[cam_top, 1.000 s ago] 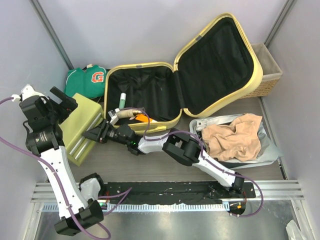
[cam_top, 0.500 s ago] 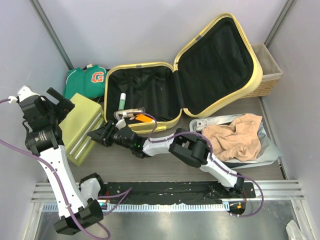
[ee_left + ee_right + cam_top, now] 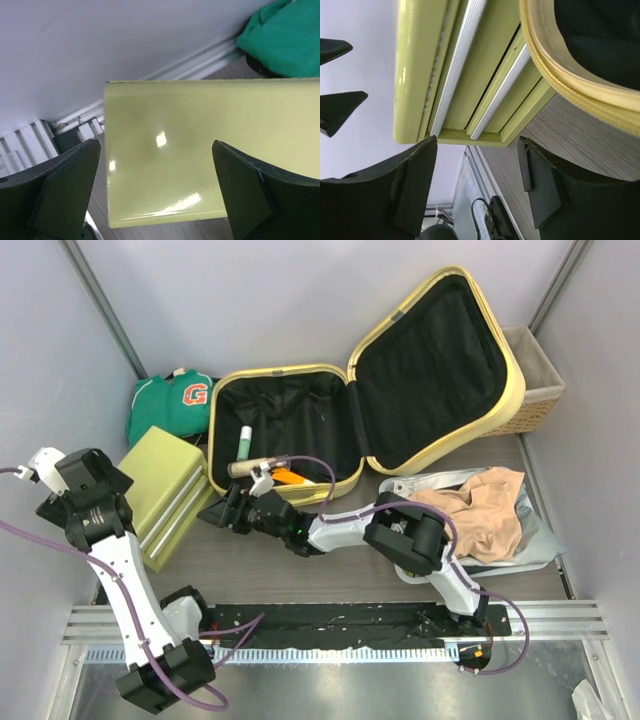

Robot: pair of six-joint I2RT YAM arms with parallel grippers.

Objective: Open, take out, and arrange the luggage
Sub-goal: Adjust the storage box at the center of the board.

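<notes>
The luggage (image 3: pixel 300 375) lies open at the back of the table, pale yellow with black lining, its lid (image 3: pixel 440 365) tipped up to the right. A tube (image 3: pixel 243 440) and an orange item (image 3: pixel 285 477) lie in the base. My right gripper (image 3: pixel 222 508) hovers open and empty in front of the luggage's near left corner (image 3: pixel 560 85), pointing at the yellow-green box (image 3: pixel 165 490). In the right wrist view, the right gripper (image 3: pixel 476 142) is clear of the box (image 3: pixel 470 75). My left gripper (image 3: pixel 156 145) is wide open above the box's near end (image 3: pixel 200 150), not touching it.
A green shirt (image 3: pixel 175 400) lies behind the box. A wicker basket (image 3: pixel 535 380) stands at the back right. A beige cloth (image 3: pixel 470 515) rests on a silver-grey bag (image 3: pixel 530 545) at the right. Walls close in on both sides.
My right gripper has pulled back to the right, away from the box's edge, and opened wider. My left arm has swung back toward the left wall.
</notes>
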